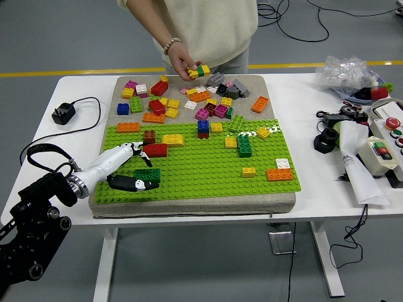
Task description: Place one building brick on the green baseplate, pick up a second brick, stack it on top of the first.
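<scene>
Left hand (pixel 129 171) loosely cupped around the dark green rectangular plastic brick (pixel 148 175), not clearly gripping.
Leave it on the bright green studded baseplate (pixel 208 173) and move the open hand away.

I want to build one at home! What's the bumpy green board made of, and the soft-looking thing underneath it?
The green baseplate looks like hard molded plastic: even rows of studs and small shiny glints near its far edge. The mat under it looks like gray-beige felt or foam: dull, speckled, with a thick soft edge; which one is unclear. The dark green brick by the left hand looks like smooth plastic too.
</scene>
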### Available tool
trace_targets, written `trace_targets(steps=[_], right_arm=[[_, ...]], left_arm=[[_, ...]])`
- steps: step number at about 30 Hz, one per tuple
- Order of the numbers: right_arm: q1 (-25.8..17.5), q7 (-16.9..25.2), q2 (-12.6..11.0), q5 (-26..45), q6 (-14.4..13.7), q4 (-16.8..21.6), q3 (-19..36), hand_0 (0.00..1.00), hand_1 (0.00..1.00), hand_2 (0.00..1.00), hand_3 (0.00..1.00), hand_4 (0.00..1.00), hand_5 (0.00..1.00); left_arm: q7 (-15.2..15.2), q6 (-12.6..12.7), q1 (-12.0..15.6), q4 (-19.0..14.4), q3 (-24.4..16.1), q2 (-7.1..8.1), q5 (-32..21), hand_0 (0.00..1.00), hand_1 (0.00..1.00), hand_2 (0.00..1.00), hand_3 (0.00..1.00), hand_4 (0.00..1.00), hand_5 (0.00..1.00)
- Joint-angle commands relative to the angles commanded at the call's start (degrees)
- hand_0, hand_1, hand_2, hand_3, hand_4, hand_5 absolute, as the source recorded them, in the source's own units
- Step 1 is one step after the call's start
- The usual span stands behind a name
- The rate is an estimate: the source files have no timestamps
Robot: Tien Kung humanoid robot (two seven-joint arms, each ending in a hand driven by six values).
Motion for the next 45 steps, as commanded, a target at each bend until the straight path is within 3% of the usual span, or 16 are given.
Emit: trace_targets(steps=[2, 3, 9, 10, 15, 16, 27, 28, 39, 44, 45], right_arm=[[0.01, 0.01, 0.02, 0.01, -0.01, 0.0, -0.02, 0.79, 0.736, 0.784, 0.759, 0.921, 0.638], [0.04, 0.02, 0.04, 0.05, -0.04, 0.0, -0.04, 0.791, 0.737, 0.783, 0.759, 0.921, 0.638], [0.14, -0.04, 0.03, 0.13, -0.11, 0.0, -0.09, 0.791, 0.737, 0.783, 0.759, 0.921, 0.638], [0.14, -0.07, 0.03, 0.12, -0.11, 0.0, -0.1, 0.79, 0.737, 0.783, 0.759, 0.92, 0.638], [0.26, -0.08, 0.05, 0.19, -0.23, 0.0, -0.26, 0.79, 0.737, 0.783, 0.759, 0.92, 0.638], [0.32, -0.06, 0.07, 0.19, -0.3, 0.0, -0.31, 0.79, 0.736, 0.783, 0.759, 0.92, 0.638], [0.61, -0.1, 0.11, 0.21, -0.48, 0.0, -0.66, 0.79, 0.736, 0.783, 0.759, 0.92, 0.638], [0.64, -0.1, 0.1, 0.21, -0.49, 0.0, -0.68, 0.79, 0.736, 0.783, 0.759, 0.92, 0.638], [0.95, -0.32, 0.07, -0.11, -0.47, 0.0, -1.14, 0.79, 0.736, 0.783, 0.758, 0.92, 0.638], [1.06, -0.37, 0.06, -0.31, -0.49, 0.0, -1.35, 0.79, 0.736, 0.783, 0.757, 0.92, 0.638], [1.07, -0.38, 0.07, -0.32, -0.49, 0.0, -1.38, 0.79, 0.736, 0.783, 0.756, 0.92, 0.638]], left_arm=[[0.02, 0.12, -0.13, -0.09, -0.03, -0.05, -0.21, 0.998, 0.998, 0.95, 0.584, 0.998, 0.558], [0.02, 0.35, -0.35, 0.03, -0.09, -0.13, -0.42, 0.998, 0.96, 0.898, 0.608, 0.998, 0.539], [-0.57, 3.27, -2.08, 2.0, 0.19, -0.28, -1.52, 0.998, 0.96, 0.898, 0.608, 0.998, 0.539], [-0.82, 3.95, -2.73, 2.66, 0.37, -0.3, -1.85, 0.998, 0.857, 0.797, 0.749, 0.97, 0.344], [-1.27, 6.06, -5.14, 5.02, 0.68, -0.4, -2.04, 0.998, 0.857, 0.797, 0.749, 0.97, 0.344], [-1.28, 6.67, -6.09, 6.0, 0.59, -0.51, -1.97, 0.822, 0.744, 0.69, 0.839, 0.929, 0.203], [-1.07, 7.59, -11.62, 13.17, 1.35, -1.55, 0.53, 0.802, 0.729, 0.667, 0.841, 0.914, 0.167], [-1.06, 7.66, -11.85, 13.52, 1.47, -1.62, 0.62, 0.787, 0.714, 0.609, 0.824, 0.878, 0.11], [-1.29, 9.17, -16.66, 22.54, 3.02, -2.72, 0.72, 0.781, 0.708, 0.589, 0.806, 0.878, 0.093], [-1.48, 9.65, -18.29, 25.99, 3.48, -3.25, 0.45, 0.775, 0.705, 0.58, 0.784, 0.859, 0.083], [-1.51, 9.69, -18.44, 26.32, 3.54, -3.32, 0.42, 0.77, 0.699, 0.57, 0.73, 0.826, 0.064]])
